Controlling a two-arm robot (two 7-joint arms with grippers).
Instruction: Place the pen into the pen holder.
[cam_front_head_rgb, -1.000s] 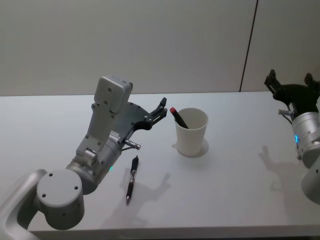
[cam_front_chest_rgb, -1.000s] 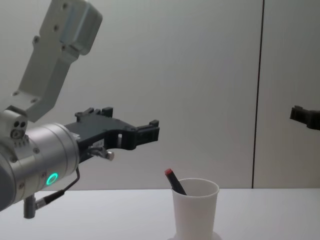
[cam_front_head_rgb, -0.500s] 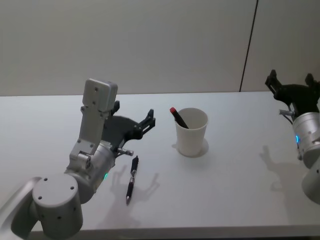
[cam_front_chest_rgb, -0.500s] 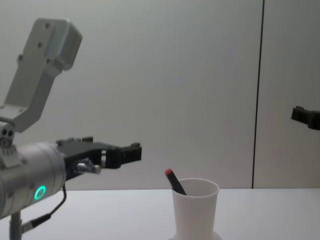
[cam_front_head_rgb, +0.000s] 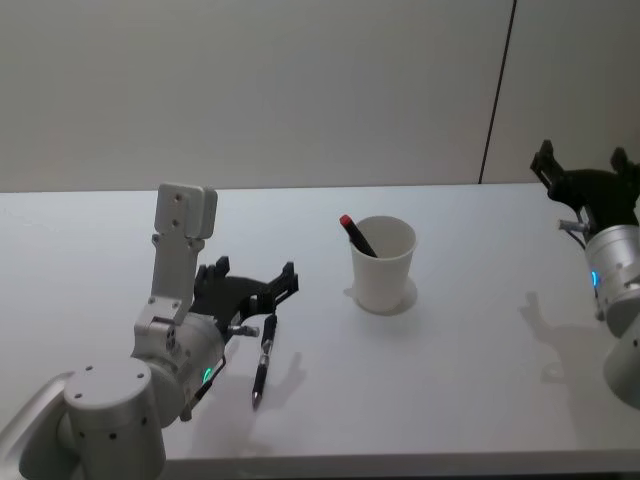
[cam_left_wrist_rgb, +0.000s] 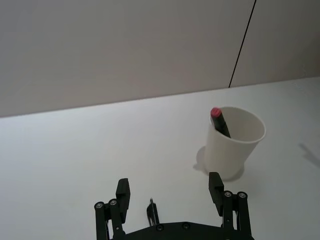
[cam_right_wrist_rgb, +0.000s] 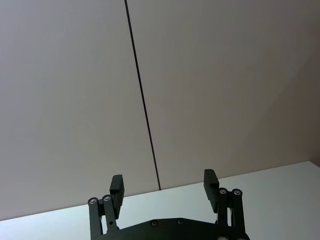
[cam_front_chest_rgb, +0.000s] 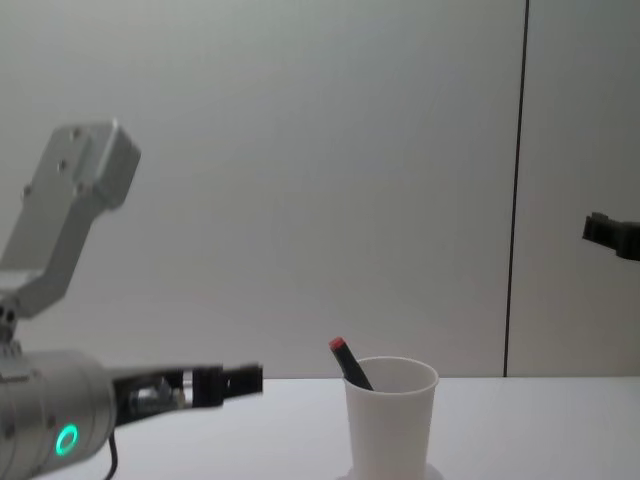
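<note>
A black pen lies flat on the white table, left of the pen holder, a white paper cup. Inside the cup leans another dark pen with a red cap. My left gripper hangs open and low over the table, just behind the lying pen's upper end. In the left wrist view that pen's end shows between the spread fingers, with the cup farther ahead. My right gripper is held up at the far right, open and holding nothing.
A plain wall with a dark vertical seam stands behind the table. The table's near edge runs along the bottom of the head view. Bare tabletop lies between the cup and the right arm.
My left gripper has drawn back from beside the cup and dropped toward the table, ending just above the lying pen's upper end. The pens, cup and right arm have not moved.
</note>
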